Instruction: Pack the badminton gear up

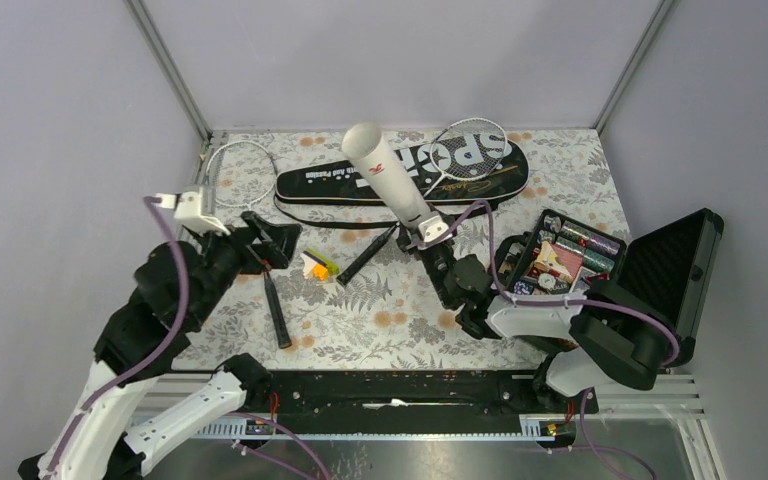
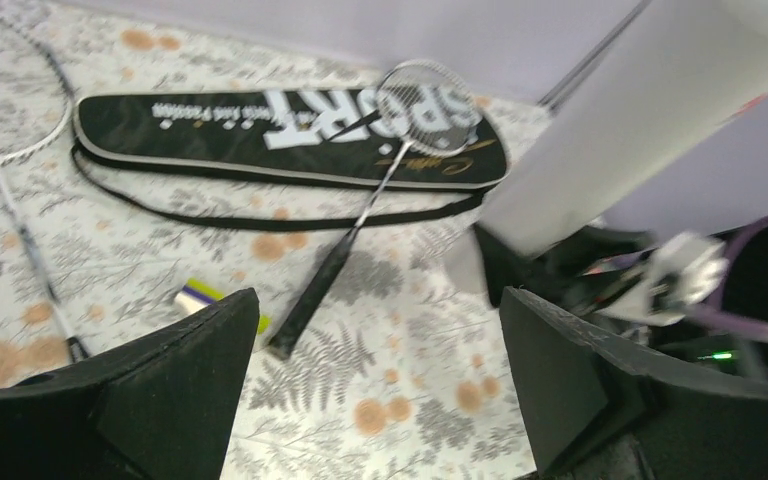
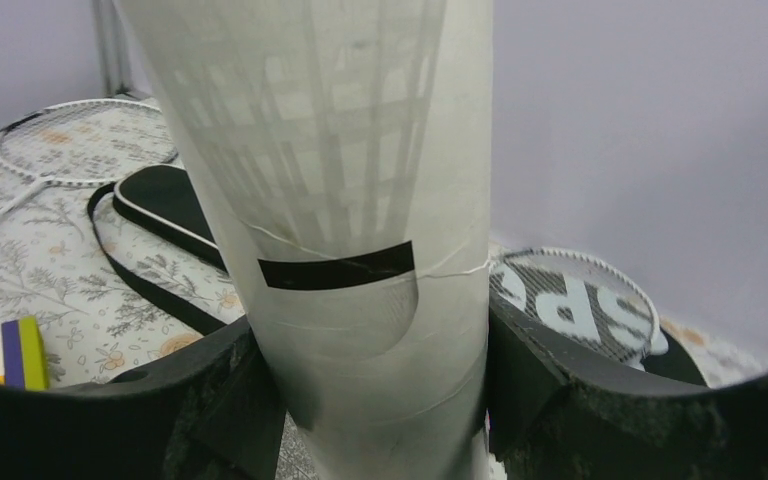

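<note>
Remote check, L to R, over the floral-print tabletop (image 1: 380,325).

1. Far L: thin white-framed racket w/ black handle (image 1: 243,160) lies flat. Head is toward the back-left corner, handle toward the near edge.
2. Left pincer (image 1: 275,243): spread wide, nothing btwn its black fingers (image 2: 175,390). In the top view it hangs over that racket's shaft. I see no contact.
3. Just R of it: small blocky item in white, yellow-green, purple and orange, on the cloth btwn the two racket handles. I cannot tell if it is one piece or more.
4. Back centre: long black racket-shaped bag lettered "SPORT" (image 1: 325,186), flat and lying crosswise. A thin black strap (image 2: 260,218) runs along its near edge.
5. Second white-framed racket (image 1: 472,150): head rests on the bag's R end, over the lettering. Its black handle angles down-left onto the cloth and ends near the blocky item.
6. Long white tube (image 1: 388,172): tilted, open end up and leaning back-left, crossing in front of the bag in the top view. Lower end is held up clear of the tabletop.
7. Right pincer (image 3: 365,400): pinching the white tube near its lower end, black fingers (image 3: 210,410) pressed to the wall on both sides.
8. Far R: black hard case (image 1: 695,250), lid open, tray of colourful foil-wrapped items (image 1: 570,250). It sits apart from the rackets and bag.
</note>
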Tool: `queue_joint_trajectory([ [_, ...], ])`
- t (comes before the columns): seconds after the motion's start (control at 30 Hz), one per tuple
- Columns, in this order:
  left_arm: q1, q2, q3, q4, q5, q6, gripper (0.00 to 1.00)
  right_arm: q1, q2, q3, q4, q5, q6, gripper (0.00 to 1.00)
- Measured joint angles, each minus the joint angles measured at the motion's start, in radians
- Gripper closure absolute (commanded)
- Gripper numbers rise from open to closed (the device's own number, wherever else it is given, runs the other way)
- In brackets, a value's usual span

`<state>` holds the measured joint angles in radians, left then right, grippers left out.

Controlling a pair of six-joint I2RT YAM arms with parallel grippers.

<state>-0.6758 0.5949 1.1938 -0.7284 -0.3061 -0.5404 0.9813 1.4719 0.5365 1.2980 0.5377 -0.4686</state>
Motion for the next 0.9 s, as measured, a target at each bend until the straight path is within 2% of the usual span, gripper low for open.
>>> queue_joint_trajectory([
  [0.07,0.000,0.015,-0.043,-0.003,-0.014,0.023,0.01,-0.008,-0.028,0.004,-0.053,0.038,0.051,0.39],
  [0.33,0.000,0.147,-0.095,-0.065,-0.020,0.125,0.01,-0.024,-0.138,0.079,-0.499,0.105,0.368,0.39],
  [0.6,0.000,0.218,-0.094,-0.202,-0.082,0.266,0.01,-0.036,-0.236,0.135,-0.980,0.086,0.841,0.46],
  [0.73,0.000,0.140,-0.127,-0.192,-0.131,0.340,0.01,-0.039,-0.287,0.133,-1.157,0.014,1.122,0.48],
  [0.9,0.004,-0.018,-0.296,-0.101,-0.181,0.413,0.01,-0.039,-0.311,0.102,-1.290,-0.027,1.463,0.48],
])
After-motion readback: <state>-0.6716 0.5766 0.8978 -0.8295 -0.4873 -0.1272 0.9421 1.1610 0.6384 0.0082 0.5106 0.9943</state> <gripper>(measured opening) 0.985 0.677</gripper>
